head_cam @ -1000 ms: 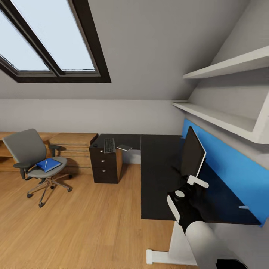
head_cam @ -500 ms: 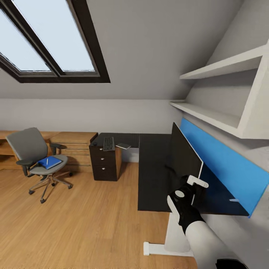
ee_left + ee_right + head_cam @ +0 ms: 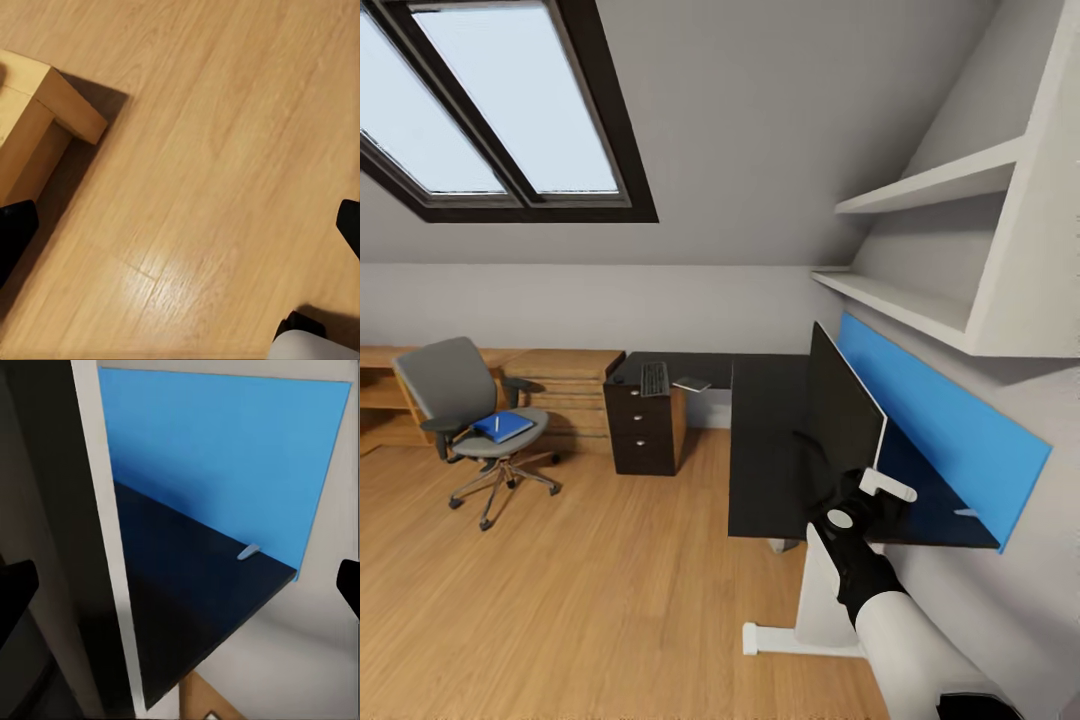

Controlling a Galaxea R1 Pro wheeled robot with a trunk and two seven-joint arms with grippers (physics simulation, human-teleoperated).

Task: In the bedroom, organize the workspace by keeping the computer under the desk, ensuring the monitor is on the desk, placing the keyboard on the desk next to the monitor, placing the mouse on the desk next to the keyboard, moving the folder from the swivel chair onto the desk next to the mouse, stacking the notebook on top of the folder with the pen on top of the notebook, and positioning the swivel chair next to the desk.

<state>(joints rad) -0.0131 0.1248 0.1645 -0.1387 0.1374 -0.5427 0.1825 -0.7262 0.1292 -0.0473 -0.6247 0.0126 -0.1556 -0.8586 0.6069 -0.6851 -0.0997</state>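
1. Between the earlier head views and this one the whole scene shifted, so the camera had moved; even so, the monitor point(image 3: 843, 420) stood further toward the middle of the desk point(image 3: 765, 450) than before, with the right gripper point(image 3: 860, 497) at its near lower corner.
2. Whether the right gripper clasped the monitor's edge I cannot tell; in the right wrist view its fingertips sat wide at the frame edges.
3. The left gripper point(image 3: 180, 225) hung spread and empty over the wood floor point(image 3: 210, 150).
4. The monitor seemed nearly settled; the keyboard point(image 3: 654, 379) remained on the far black drawer unit point(image 3: 645, 430); the folder point(image 3: 503, 426) lay on the swivel chair point(image 3: 465, 410), far left.
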